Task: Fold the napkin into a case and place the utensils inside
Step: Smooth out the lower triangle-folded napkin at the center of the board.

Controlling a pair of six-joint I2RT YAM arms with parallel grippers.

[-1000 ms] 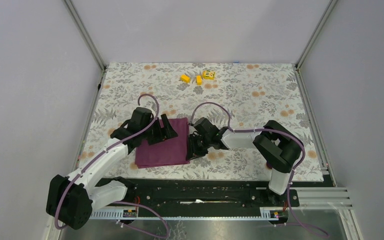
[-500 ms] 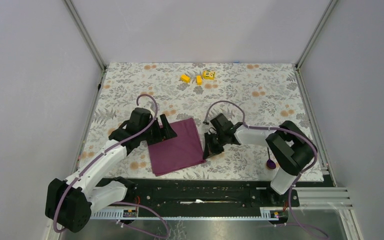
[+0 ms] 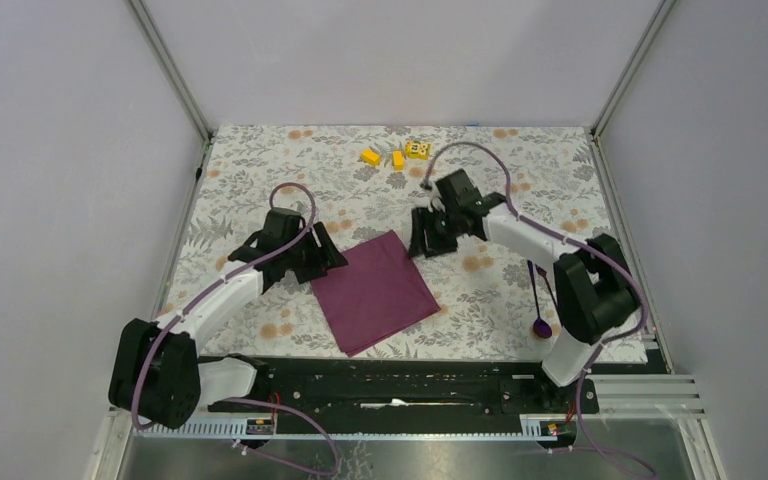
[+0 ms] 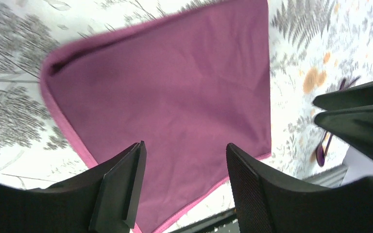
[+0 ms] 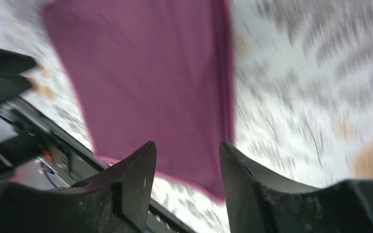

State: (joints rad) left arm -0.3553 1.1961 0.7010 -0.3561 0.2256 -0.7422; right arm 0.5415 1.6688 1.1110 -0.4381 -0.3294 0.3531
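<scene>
The plum-purple napkin [image 3: 375, 290] lies flat on the floral tablecloth, turned corner-on, and one edge looks doubled in the left wrist view [image 4: 175, 92]. My left gripper [image 3: 328, 255] is open and empty, just off the napkin's left corner, with its jaws above the cloth [image 4: 184, 187]. My right gripper [image 3: 423, 238] is open and empty beside the far right corner; its view [image 5: 187, 182] is blurred, and the napkin [image 5: 150, 73] lies below it. A dark purple spoon [image 3: 540, 318] lies at the right near the right arm's base, also seen in the left wrist view [image 4: 323, 150]. I cannot make out the fork.
Three small yellow blocks [image 3: 397, 155] sit at the far middle of the tablecloth. The black rail [image 3: 400, 375] runs along the near edge just below the napkin. Metal frame posts and grey walls close the table on three sides.
The napkin has slid right and turned corner-on. Both grippers have come off its edges. The right gripper swung up toward the far side, uncovering more of the spoon.
</scene>
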